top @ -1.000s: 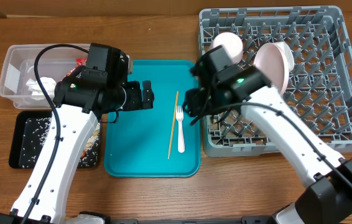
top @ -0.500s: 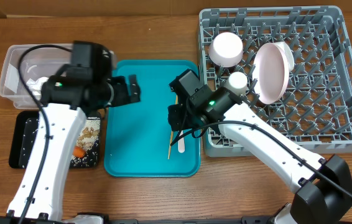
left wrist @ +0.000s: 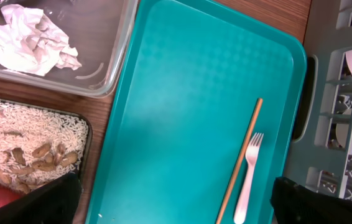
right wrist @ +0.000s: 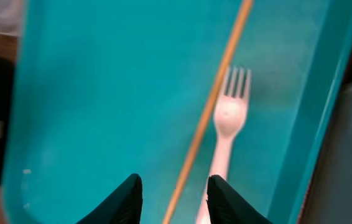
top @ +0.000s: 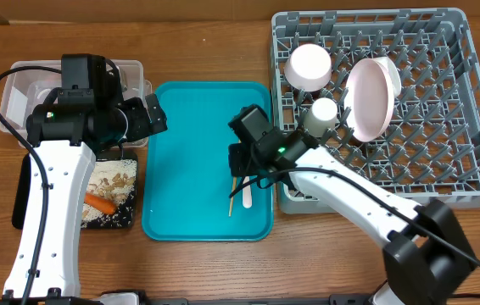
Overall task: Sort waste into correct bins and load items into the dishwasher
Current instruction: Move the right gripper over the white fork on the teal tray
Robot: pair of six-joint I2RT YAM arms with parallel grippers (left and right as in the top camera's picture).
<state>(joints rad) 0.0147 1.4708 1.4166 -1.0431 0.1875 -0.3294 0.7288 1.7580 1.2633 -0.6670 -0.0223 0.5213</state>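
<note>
Two fingers of my right hand (right wrist: 176, 198) stand apart low over the teal tray (left wrist: 182, 93), straddling the middle of the wooden chopstick (right wrist: 216, 93) with a gap on either side. The white fork (right wrist: 229, 118) lies just beside the stick, parallel to it. My left hand (top: 155, 120) is spread wide, holds nothing, and hangs over the tray's left edge near the clear tub (left wrist: 101, 56), which holds a crumpled napkin (left wrist: 30, 43). Rice (left wrist: 33, 130) and a carrot piece (top: 102, 202) lie in the black tray (top: 113, 224). The bowl (top: 309, 66), cup (top: 323, 110) and plate (top: 369, 97) sit in the grey rack (top: 443, 110).
</note>
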